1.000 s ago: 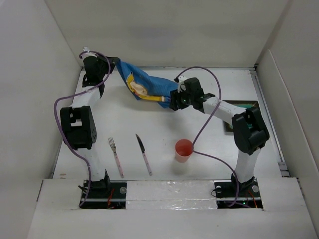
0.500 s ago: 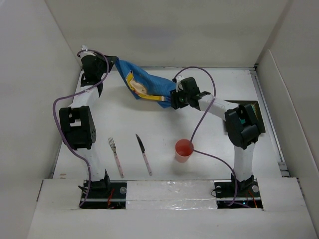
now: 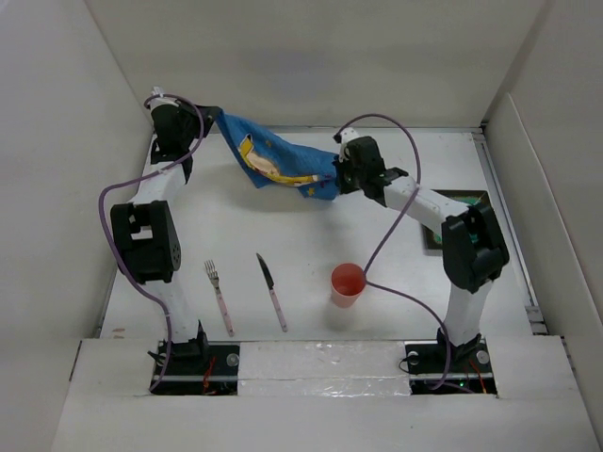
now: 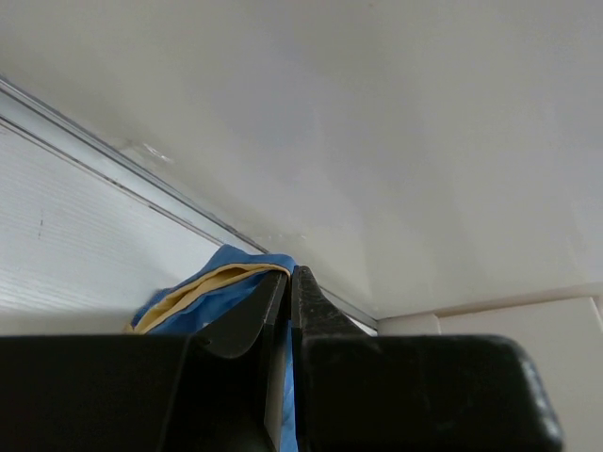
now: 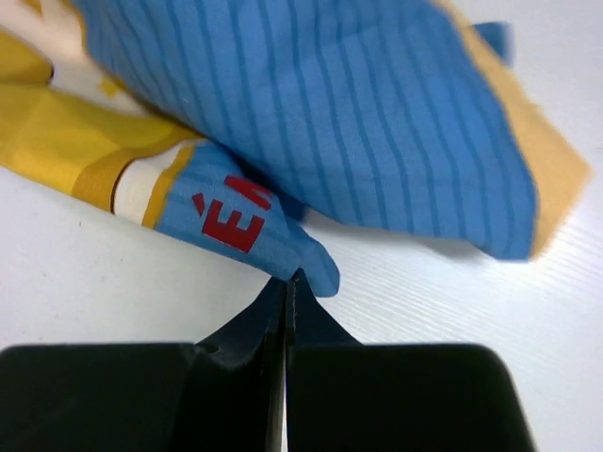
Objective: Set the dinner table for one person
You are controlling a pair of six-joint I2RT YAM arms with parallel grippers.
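A blue placemat (image 3: pixel 273 160) with a yellow cartoon print hangs stretched between both grippers over the far part of the white dinner table (image 3: pixel 283 231). My left gripper (image 3: pixel 209 117) is raised at the far left corner, shut on the placemat's upper edge (image 4: pixel 203 287), and blue cloth shows between its tips (image 4: pixel 289 270). My right gripper (image 3: pixel 336 179) is low over the table, its jaws pressed together with a folded corner of the placemat (image 5: pixel 358 104) pinched at the very tips (image 5: pixel 287 278).
A fork (image 3: pixel 219 297), a knife (image 3: pixel 272 292) and a red cup (image 3: pixel 347 282) sit toward the near edge. A dark item (image 3: pixel 468 200) lies at the right, partly hidden by the right arm. White walls close in the far and side edges.
The right gripper went from open to shut at the placemat's corner and shifted slightly farther back, and the cloth's right end moved with it. The left gripper kept its grip.
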